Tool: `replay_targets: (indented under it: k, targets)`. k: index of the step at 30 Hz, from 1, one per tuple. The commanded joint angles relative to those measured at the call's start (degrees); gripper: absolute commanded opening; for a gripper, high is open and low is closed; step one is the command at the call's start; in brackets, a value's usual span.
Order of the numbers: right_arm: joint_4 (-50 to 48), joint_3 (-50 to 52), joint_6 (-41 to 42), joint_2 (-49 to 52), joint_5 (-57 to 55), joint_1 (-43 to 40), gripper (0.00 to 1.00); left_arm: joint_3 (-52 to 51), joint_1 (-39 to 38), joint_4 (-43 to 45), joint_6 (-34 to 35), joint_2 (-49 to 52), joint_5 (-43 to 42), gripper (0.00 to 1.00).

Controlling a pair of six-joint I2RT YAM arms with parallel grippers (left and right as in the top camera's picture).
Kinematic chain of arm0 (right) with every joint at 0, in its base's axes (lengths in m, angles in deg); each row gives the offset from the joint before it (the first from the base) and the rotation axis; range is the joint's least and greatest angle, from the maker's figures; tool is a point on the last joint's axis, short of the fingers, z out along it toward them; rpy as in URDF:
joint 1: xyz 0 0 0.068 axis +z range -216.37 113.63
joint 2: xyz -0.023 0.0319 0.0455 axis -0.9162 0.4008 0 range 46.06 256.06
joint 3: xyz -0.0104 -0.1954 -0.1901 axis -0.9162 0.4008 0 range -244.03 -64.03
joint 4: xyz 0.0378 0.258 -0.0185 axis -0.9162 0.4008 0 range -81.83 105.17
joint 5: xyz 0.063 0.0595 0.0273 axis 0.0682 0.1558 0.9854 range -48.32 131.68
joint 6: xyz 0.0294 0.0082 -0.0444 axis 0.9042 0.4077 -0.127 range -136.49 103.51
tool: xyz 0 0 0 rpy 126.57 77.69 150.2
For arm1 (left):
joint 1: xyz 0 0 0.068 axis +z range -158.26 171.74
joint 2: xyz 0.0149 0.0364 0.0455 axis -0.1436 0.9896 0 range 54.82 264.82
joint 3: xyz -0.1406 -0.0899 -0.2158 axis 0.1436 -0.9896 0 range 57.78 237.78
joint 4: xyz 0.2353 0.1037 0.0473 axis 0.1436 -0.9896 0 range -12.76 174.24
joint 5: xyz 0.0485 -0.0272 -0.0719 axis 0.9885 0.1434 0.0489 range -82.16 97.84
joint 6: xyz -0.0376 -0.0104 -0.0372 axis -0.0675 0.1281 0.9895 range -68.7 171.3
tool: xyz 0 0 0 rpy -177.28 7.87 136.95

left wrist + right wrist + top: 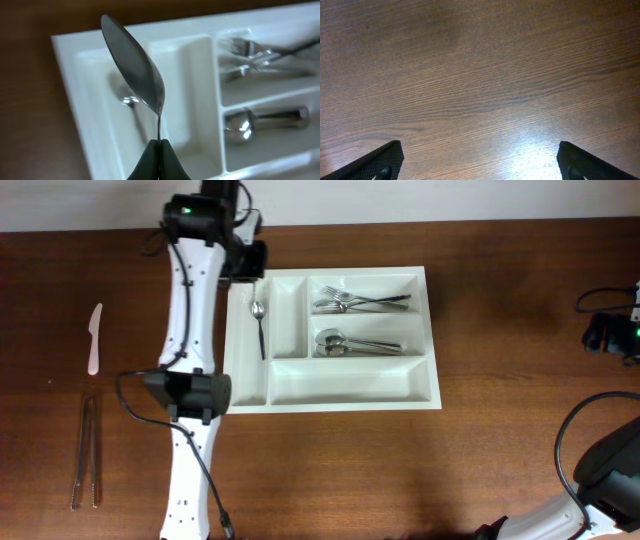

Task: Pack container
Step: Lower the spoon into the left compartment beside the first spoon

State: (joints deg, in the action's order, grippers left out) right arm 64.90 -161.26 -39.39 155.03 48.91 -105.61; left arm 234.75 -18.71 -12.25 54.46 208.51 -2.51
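"Over the far-left corner of the container (350,380), what is the left end effector (159,159) doing?"

"Its fingers are pressed together on the thin handle of a spoon (135,65). The bowl sticks out past the tips, tilted, above the container's leftmost narrow compartment."

"Anything lying in that compartment?"

"A second spoon (260,325), stretched along it and apart from the held one."

"And deeper into the container?"

"Forks (360,302) lie in the long compartment at the far right. A bundle of spoons (355,344) fills the long one just nearer."

"The right end effector (480,162)?"

"Spread as wide as it goes, gripping nothing. It hangs over bare bench (500,460) wood, well to the container's right."

"What lies outside the container?"

"A white knife (94,338) and a pair of thin metal sticks (85,450) rest on the bench well to the container's left. The knife lies farther back than the sticks."
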Motion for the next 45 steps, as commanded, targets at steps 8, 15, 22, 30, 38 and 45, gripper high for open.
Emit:
replay_targets:
  k: [8,15,22,30,38,45]
  targets:
    - [-0.04,0.28,0.00,0.50,0.74,-0.11,0.99,-9.53,-2.21,-0.24,3.65,-1.86,4.04,0.02]
    - [-0.04,0.28,0.00,0.50,0.74,-0.11,0.99,-10.23,-0.83,-0.24,4.17,-1.99,5.70,0.02]
    - [-0.04,0.28,0.00,0.50,0.74,-0.11,0.99,-13.29,-0.72,-0.24,4.98,-1.99,6.62,0.02]
    - [-0.04,0.28,0.00,0.50,0.74,-0.11,0.99,-16.90,-0.72,-0.24,5.07,-1.99,6.75,0.02]
    - [-0.04,0.28,0.00,0.50,0.74,-0.11,0.99,-16.98,-0.72,-0.24,5.14,-1.99,8.33,0.10]
    - [-0.04,0.28,0.00,0.50,0.74,-0.11,0.99,-16.98,-0.72,-0.24,5.14,-1.99,8.33,0.11]
